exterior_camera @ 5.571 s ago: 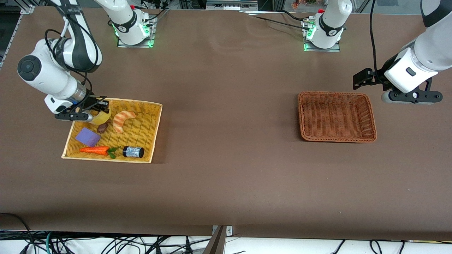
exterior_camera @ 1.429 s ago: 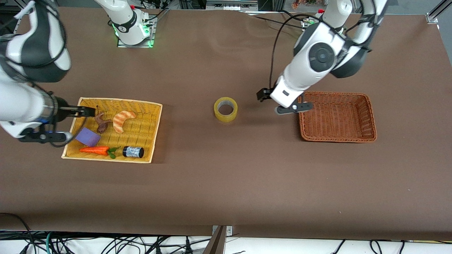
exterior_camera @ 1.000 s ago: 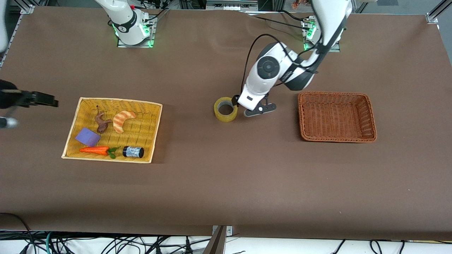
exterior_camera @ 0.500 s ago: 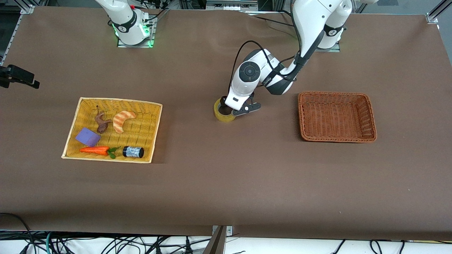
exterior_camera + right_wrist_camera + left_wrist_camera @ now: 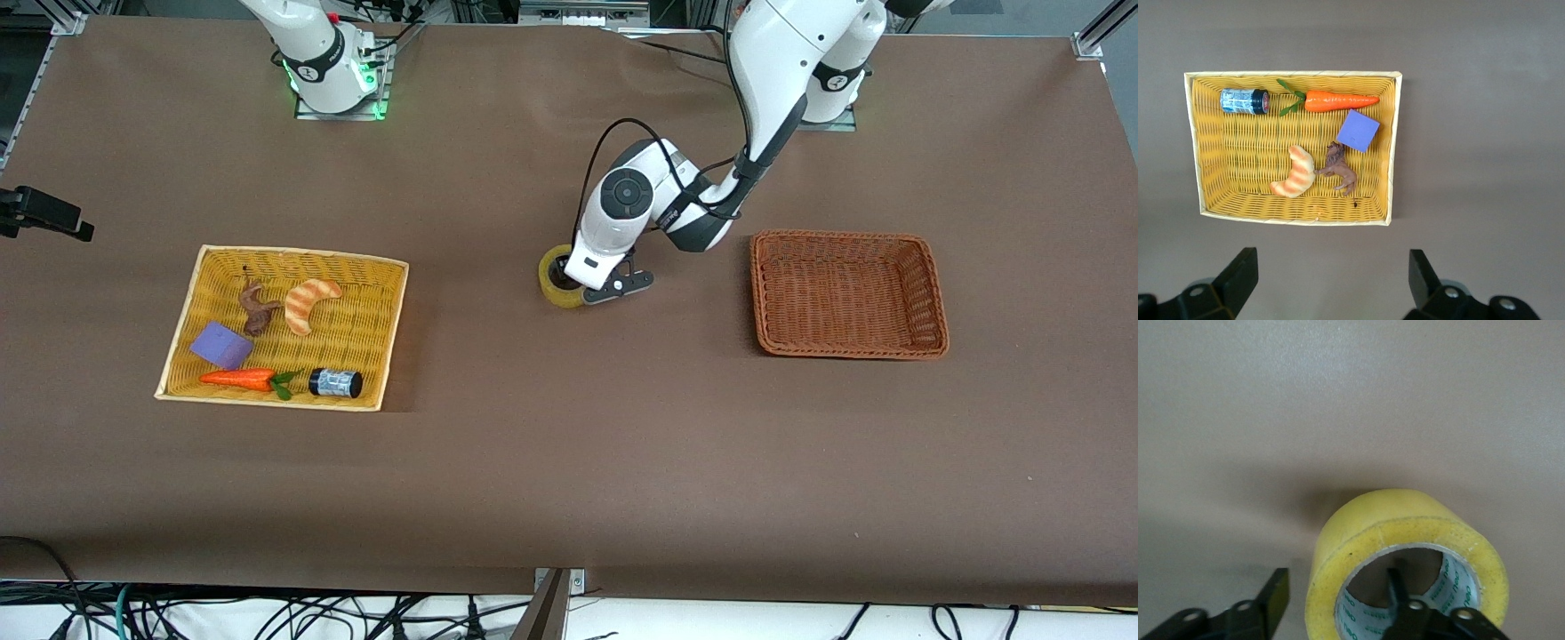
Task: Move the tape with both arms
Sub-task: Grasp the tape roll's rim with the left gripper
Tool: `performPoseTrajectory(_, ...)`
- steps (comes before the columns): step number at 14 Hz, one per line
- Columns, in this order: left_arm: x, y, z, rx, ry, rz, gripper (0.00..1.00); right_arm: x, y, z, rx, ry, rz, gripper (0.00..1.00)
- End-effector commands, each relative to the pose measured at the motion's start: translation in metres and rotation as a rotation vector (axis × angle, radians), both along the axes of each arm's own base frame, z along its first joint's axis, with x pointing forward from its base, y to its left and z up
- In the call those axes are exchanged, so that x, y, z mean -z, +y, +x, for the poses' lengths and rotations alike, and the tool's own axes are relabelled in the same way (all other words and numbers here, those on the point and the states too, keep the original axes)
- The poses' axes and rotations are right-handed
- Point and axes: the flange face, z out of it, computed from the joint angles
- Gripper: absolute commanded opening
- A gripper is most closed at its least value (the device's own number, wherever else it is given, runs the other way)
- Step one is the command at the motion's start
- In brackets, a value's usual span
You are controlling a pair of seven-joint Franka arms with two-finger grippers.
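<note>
Straddling the tape's (image 5: 558,276) wall, our left gripper (image 5: 1338,610) stands spread wide, one finger (image 5: 1399,590) inside the core. The roll lies mid-table, at nine o'clock from the brown basket (image 5: 847,293). Our right gripper (image 5: 1328,287) waits wide above the yellow basket (image 5: 1198,153).

Even overhead light, soft shadows, sharp

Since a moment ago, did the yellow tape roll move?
Yes. The yellowish translucent tape roll moved from the yellow wicker tray to a spot between it and the brown wicker basket; then the left gripper came down onto it.
</note>
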Motion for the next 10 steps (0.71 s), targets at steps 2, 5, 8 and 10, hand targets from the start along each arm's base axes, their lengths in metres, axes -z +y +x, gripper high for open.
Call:
performPoseTrajectory(2,-0.006,-0.001,0.007,0.011,-0.028,0.018,0.00,-0.007,0.004,0.003,-0.015,-0.008,-0.010,1.00)
performPoseTrajectory(5,-0.027,0.009,0.012,0.008,-0.023,0.044,0.00,-0.006,0.006,0.004,-0.019,-0.006,-0.010,1.00)
performPoseTrajectory(8,-0.074,0.056,0.032,0.071,-0.015,0.093,0.00,-0.006,0.004,0.004,-0.017,-0.006,-0.010,1.00)
performPoseTrajectory(10,-0.112,0.111,0.041,0.162,-0.019,0.115,0.00,-0.006,0.004,0.004,-0.017,-0.006,-0.010,1.00)
